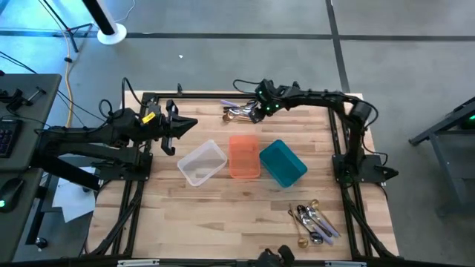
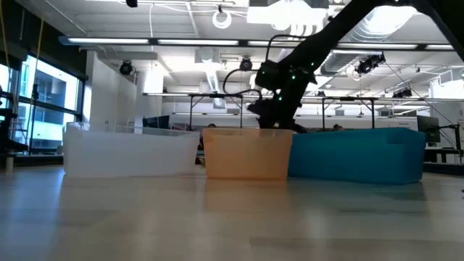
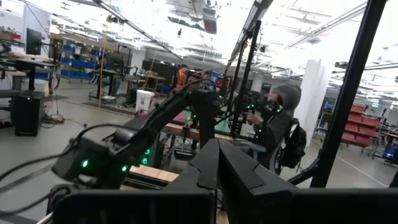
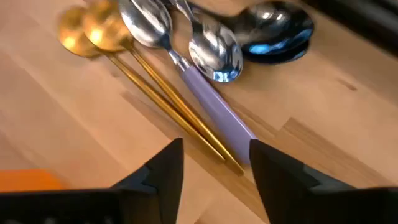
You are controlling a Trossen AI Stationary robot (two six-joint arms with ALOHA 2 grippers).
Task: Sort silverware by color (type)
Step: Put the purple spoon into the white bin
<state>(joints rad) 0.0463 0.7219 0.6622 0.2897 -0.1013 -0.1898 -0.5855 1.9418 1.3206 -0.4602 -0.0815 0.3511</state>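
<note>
Sorting: not started
All 3 bins [image 1: 244,156] look empty; right gripper [image 4: 214,163], parted and empty, over 2 gold spoons [image 4: 152,87].

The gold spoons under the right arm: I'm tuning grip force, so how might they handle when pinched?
The gold spoons look thin, rigid and glossy, so probably light and slippery. Lying flat together, their handles may lift as a pair.

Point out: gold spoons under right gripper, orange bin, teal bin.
gold spoons [image 4: 102,32]: right wrist view, on a bowl.
orange bin [image 1: 243,156]: high view, on its floor.
teal bin [image 1: 283,162]: high view, on its floor.
right gripper [image 4: 214,163]: right wrist view, between open fingertips.
</note>
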